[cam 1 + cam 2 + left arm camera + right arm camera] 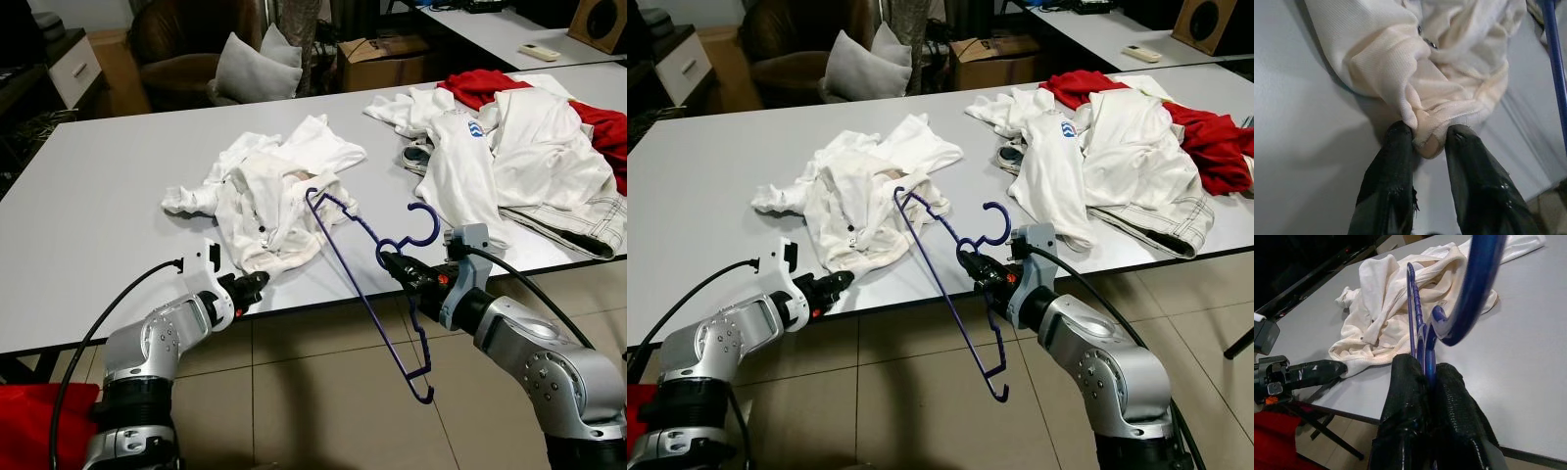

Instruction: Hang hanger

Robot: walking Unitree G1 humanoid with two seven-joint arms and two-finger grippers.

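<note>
Both silver arms reach out from the lower edge of the head view toward the grey table [108, 196]. At about four o'clock the right gripper [390, 260] has its two black fingers [1405, 382] pressed tight on the neck of the blue hanger [364, 284], just under the hook. That hanger is thin blue plastic or wire, triangular, with an open curled hook. Its long axis runs steeply on a slant: one corner lies up at about eleven o'clock from the grip, over the crumpled cream shirt [269, 206] on the table, and the opposite corner hangs down at about five o'clock, past the table edge and above the tiled floor [313, 392]. The hook curls upward at about one o'clock from the grip. Most of the frame is in the air, off the near table edge.

At about eight o'clock the left gripper [257, 282] sits at the near table edge, its fingertips [1400, 134] pinching a fold of the cream shirt's hem.

Farther off, at one to two o'clock, a heap of white and red clothes [519, 137] covers the table's far right part.
</note>
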